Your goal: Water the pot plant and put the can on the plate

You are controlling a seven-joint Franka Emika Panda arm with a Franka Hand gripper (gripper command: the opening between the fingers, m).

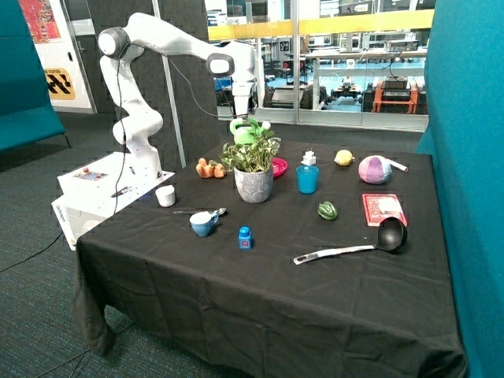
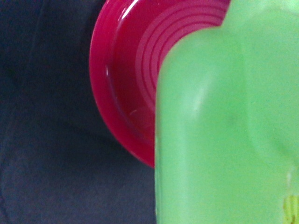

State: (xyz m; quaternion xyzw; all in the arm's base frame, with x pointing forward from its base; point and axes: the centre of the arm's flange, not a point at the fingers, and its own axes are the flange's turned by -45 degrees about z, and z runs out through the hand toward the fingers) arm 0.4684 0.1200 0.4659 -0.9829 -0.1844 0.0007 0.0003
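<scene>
- Pincer (image 1: 245, 118): clenched on the can (image 1: 244, 131), held aloft behind the pot plant (image 1: 252, 155).
- Plate (image 1: 279, 166): on the table at the plant's two o'clock, partly hidden by leaves.
- Risk: a lopsided landing on the plate's raised rim could tip the can.

We're in a robotics lab here, no doubt about it. A white Franka arm (image 1: 157, 55) stands on a white base box (image 1: 102, 189) beside a table (image 1: 260, 291) draped in black cloth, set on grey carpet. Teal partition panels (image 1: 465, 157) close in both sides, and behind the glass wall (image 1: 354, 71) sit workbenches crowded with equipment under a yellow beam (image 1: 323, 26).
</scene>
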